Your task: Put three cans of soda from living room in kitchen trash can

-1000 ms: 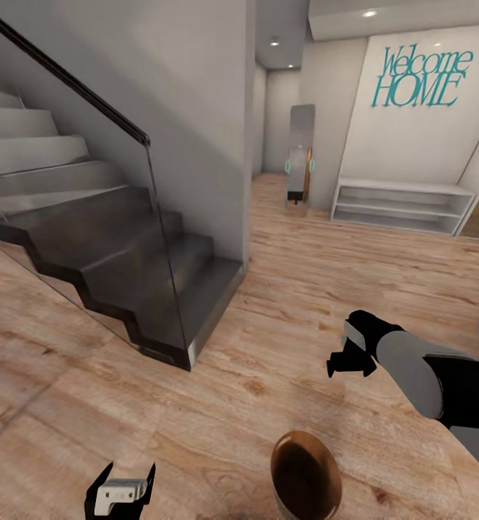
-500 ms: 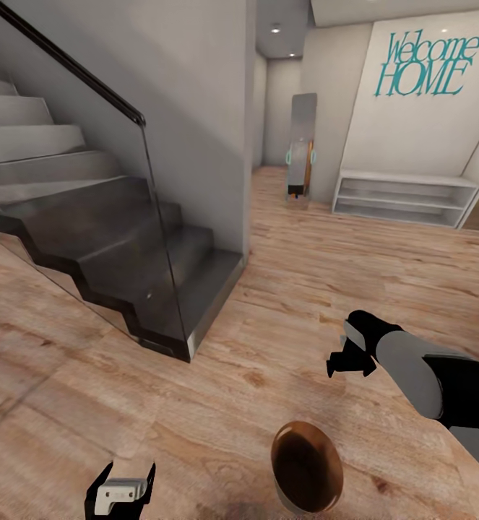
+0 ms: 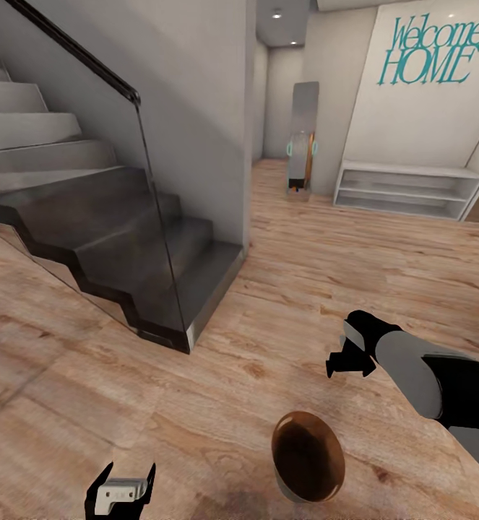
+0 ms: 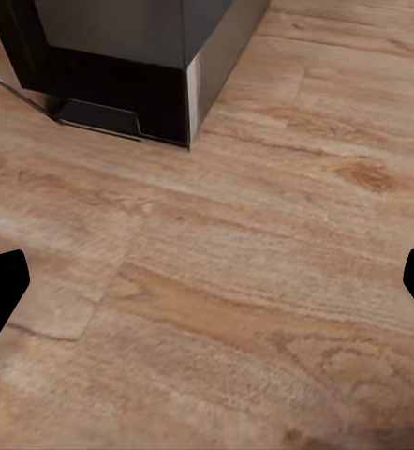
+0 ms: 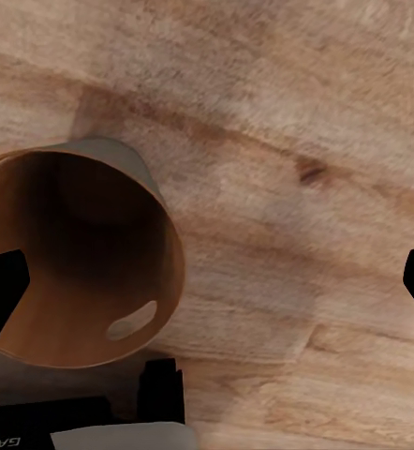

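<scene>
The trash can (image 3: pixel 306 455) sits just in front of the robot, well short of the staircase (image 3: pixel 123 245). It looks light and rigid; grip its rim. Left end effector (image 3: pixel 120 495) and right end effector (image 3: pixel 342 359) are both spread, empty.

Tash can (image 3: pixel 305 456): grey outside, glossy brown-orange inside; floor (image 3: pixel 282 289): light wood grain. Stairs (image 3: pixel 123 245): dark grey; wall lettering (image 3: pixel 428 52): teal.
</scene>
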Controlling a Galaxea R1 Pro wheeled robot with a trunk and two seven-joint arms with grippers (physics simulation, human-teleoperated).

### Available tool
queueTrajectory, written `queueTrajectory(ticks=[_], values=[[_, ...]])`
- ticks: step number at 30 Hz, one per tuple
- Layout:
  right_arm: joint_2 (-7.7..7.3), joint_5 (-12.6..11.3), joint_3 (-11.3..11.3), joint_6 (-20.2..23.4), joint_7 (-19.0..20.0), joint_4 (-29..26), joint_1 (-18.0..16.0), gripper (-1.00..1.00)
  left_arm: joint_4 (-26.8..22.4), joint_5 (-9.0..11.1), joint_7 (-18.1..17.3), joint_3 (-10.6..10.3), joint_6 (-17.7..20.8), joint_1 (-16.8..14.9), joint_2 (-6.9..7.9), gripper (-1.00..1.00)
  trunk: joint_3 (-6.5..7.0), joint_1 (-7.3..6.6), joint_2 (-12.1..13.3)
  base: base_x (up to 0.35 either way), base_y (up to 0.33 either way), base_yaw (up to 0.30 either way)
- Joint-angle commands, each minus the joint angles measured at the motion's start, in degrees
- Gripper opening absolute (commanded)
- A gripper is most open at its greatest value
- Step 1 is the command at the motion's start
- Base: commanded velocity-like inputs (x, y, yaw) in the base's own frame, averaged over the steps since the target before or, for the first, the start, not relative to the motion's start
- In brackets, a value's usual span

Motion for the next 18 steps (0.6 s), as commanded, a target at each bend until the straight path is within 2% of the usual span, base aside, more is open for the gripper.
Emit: queueTrajectory(ticks=[1, 2, 4, 18], values=[[0.0, 0.02, 0.02, 0.0, 0.0, 0.0, 0.0, 1.0, 0.0, 0.0, 0.0, 0.0, 0.0, 0.0, 0.0, 1.0, -0.28, 0.22, -0.42, 0.0, 0.0, 0.0], [0.55, 0.12, -0.02, 0.0, -0.01, 0.0, 0.0, 1.0, 0.0, 0.0, 0.0, 0.01, 0.0, 0.0, 0.0, 1.0, -0.54, 0.44, -0.82, 0.0, 0.0, 0.0], [0.66, 0.15, -0.04, -0.01, -0.03, 0.0, 0.0, 1.0, -0.02, -0.03, 0.0, 0.0, 0.0, 0.0, 0.0, 1.0, -1.08, 0.88, -1.62, 0.0, 0.0, 0.0], [0.85, 0.19, -0.14, 0.0, -0.11, 0.0, 0.01, 1.0, -0.03, -0.09, 0.0, 0.0, 0.0, 0.0, 0.0, 1.0, -4.83, 3.96, -7.24, 0.0, 0.0, 0.0]])
